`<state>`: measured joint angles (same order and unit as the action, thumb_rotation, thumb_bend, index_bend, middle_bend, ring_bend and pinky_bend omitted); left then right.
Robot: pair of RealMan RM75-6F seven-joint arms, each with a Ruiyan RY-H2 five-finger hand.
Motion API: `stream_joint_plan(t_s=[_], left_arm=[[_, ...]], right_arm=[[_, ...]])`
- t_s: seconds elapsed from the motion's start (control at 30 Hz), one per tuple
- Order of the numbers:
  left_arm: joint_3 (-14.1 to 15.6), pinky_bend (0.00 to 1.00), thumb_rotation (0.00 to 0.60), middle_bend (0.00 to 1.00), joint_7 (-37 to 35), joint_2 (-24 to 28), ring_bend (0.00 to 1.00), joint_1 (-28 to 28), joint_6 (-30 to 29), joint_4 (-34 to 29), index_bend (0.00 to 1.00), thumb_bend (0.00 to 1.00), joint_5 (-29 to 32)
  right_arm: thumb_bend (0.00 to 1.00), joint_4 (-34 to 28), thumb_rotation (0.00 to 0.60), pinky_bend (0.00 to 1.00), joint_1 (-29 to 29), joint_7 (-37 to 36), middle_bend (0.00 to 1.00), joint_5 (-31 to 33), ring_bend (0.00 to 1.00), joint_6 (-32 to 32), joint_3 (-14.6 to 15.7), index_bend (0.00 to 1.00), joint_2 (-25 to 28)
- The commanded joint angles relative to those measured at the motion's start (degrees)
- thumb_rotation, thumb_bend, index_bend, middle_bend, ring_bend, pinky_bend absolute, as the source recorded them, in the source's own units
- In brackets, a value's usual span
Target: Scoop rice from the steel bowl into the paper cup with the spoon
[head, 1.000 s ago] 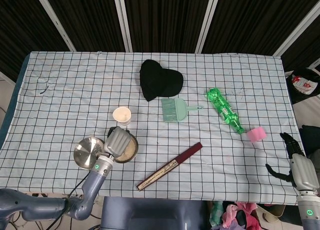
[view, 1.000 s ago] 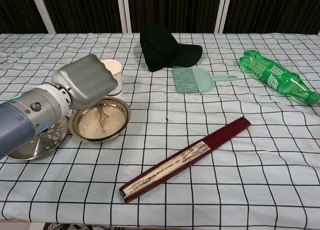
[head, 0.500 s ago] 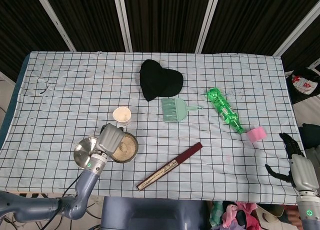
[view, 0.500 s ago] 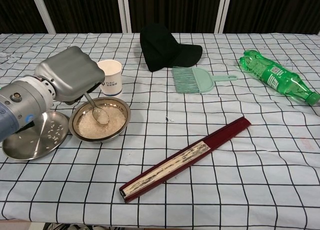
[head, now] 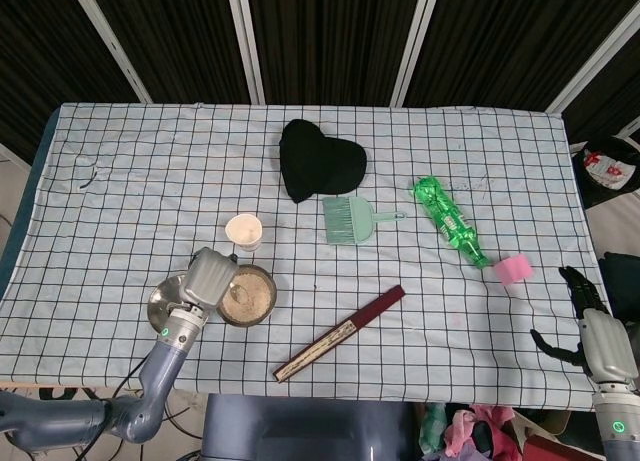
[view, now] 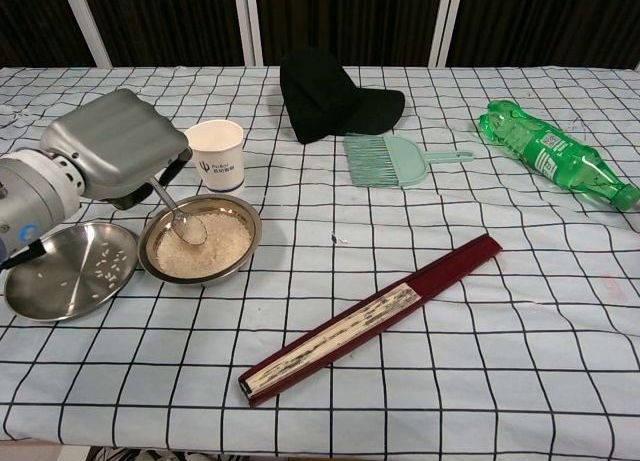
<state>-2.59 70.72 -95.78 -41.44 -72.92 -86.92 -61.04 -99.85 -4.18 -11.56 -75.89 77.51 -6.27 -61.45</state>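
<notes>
Lower left of frame, I've got my grey left hand (view: 105,146) pinching the thin metal spoon (view: 178,216), its tip just over the rice-filled round steel bowl (view: 201,247), ready to carry. White paper cup (view: 217,154) waits just behind. Right hand (head: 598,333) idles, fingers spread, lower right.

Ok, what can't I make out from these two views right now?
- Left hand fingers on the spoon: hidden under the hand's casing in both views.
- Paper cup contents: chest view too low, head view shows it empty.
- Rice load in the spoon: too small.
- Right hand: head view only, at the table edge, outside the chest view.
</notes>
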Motion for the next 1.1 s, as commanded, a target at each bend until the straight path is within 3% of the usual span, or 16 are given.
stream_joint_plan(t_s=[0.03,0.57,1.1], left_arm=[[-0.2,1.0,0.6,1.0,-1.2,0.3,1.0,0.4,-0.2,0.1,0.76,0.48,-0.3],[-2.5,1.0,0.6,1.0,-2.6,2.2,1.0,0.2,-0.9,-2.0,0.76,0.48,-1.1],[-8.8,1.0,0.6,1.0,-1.4,2.5,1.0,-3.4,0.2,-1.7,0.76,0.48,2.5]], right_arm=[[0.21,0.0,0.6,0.17,0.0,0.0,0.0,0.0,0.0,0.0,0.0,0.0,0.0],[0.21,0.1,0.6,0.17,0.0,0.0,0.0,0.1,0.0,-0.1,0.0,0.0,0.0],[0.21,0.1,0.6,0.17,-0.1,0.1,0.0,0.5,0.0,-0.3,-0.1,0.0,0.1]])
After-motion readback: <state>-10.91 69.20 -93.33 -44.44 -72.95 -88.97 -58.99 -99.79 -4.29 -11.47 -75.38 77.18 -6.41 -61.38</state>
